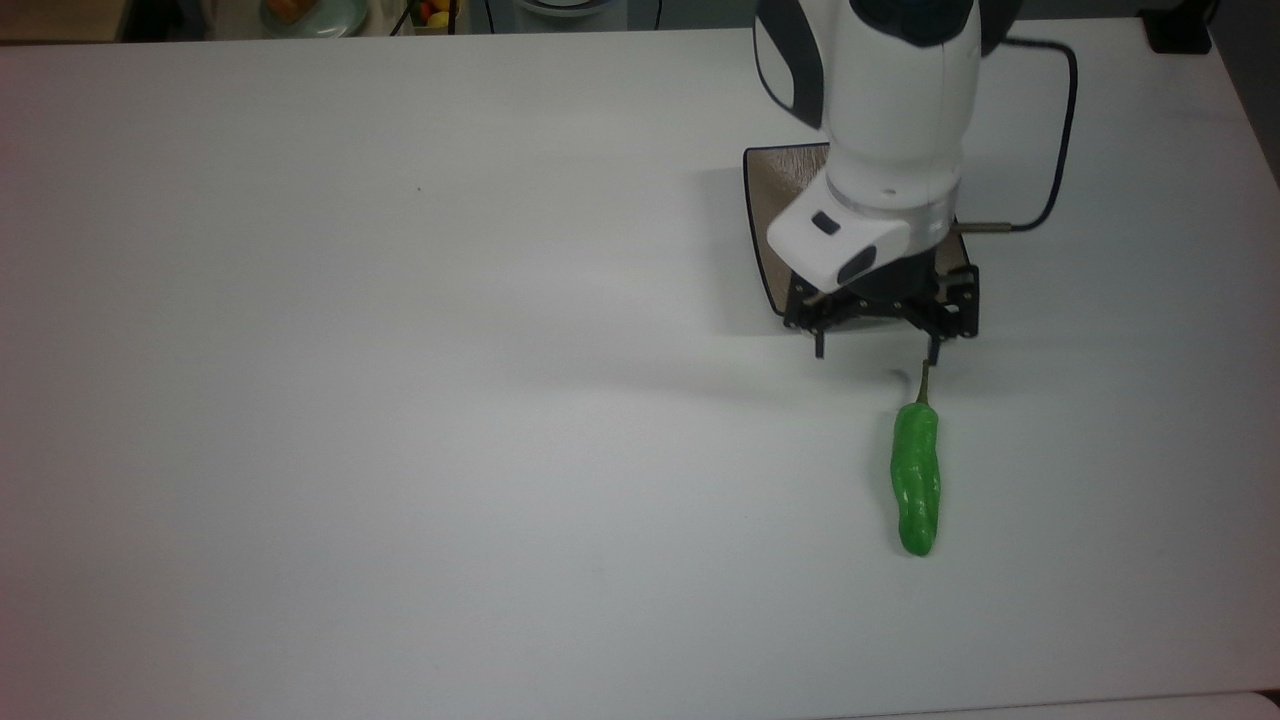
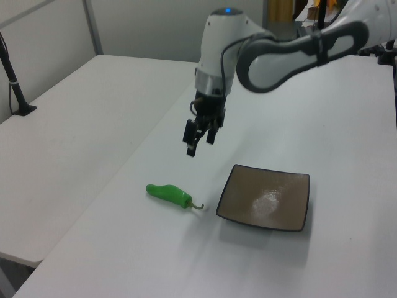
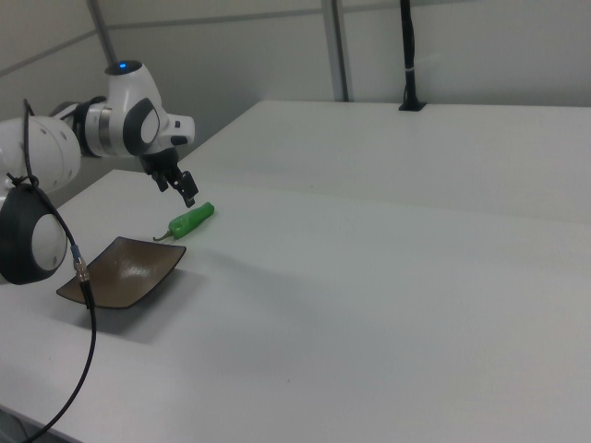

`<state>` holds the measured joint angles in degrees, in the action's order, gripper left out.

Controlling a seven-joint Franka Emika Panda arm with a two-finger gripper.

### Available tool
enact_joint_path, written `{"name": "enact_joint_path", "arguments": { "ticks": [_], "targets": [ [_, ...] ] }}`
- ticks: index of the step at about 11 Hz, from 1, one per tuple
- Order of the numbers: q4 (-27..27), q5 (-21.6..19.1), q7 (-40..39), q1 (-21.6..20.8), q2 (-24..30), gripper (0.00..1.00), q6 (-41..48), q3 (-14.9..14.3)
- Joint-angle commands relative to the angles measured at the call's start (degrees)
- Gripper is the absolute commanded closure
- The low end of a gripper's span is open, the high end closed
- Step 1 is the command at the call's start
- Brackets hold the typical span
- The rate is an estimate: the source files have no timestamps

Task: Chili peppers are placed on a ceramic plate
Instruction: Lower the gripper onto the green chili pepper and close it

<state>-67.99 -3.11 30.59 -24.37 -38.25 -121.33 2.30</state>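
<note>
A white robot arm reaches over a plain white tabletop (image 1: 400, 400). Its black gripper (image 1: 877, 350) hangs in the air with its two fingers spread apart, holding nothing. In the top view it sits right of center, above the near edge of the ceramic plate (image 1: 765, 180) and just short of the chili pepper's stem.

The chili pepper (image 1: 916, 480) lies flat on the tabletop in the lower right of the top view, stem pointing up the frame toward the plate, body well clear of it. It is bright green, glossy, wrinkled and elongated, tapering to a thin brownish stem. The plate is square and shallow, glossy taupe-brown with a thin dark rim and curved edges; nothing lies on it.

The step in hand looks like the approach to the pickup. The next move likely calls for shifting the gripper over the pepper's thick middle, lowering it, and closing across the narrow width. The slick, rounded skin could slip or roll.
</note>
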Motion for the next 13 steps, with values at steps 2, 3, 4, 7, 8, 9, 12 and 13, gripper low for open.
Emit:
{"name": "enact_joint_path", "arguments": {
  "ticks": [2, 3, 4, 7, 8, 9, 12, 13],
  "targets": [
    [1.9, 1.0, 1.5, -1.7, -5.2, 0.00, -11.4, -0.1],
    [2.0, 1.0, 1.5, -1.9, -6.3, 0.00, -13.2, -0.2],
    [2.0, 1.0, 1.5, -2.1, -7.1, 0.00, -15.1, -0.2],
    [2.0, 2.1, 1.5, -2.7, -10.3, 0.00, -20.4, -0.2],
    [2.1, 2.8, 1.7, -2.7, -10.9, 0.00, -21.1, -0.2],
    [2.0, 3.2, 1.9, -2.8, -11.4, 0.00, -22.3, -0.2],
    [1.9, 3.9, 1.9, -4.2, -13.0, 0.00, -25.7, -0.4],
    [2.0, 4.7, 1.9, -4.4, -13.7, 0.00, -26.2, -0.4]
  ]
}}
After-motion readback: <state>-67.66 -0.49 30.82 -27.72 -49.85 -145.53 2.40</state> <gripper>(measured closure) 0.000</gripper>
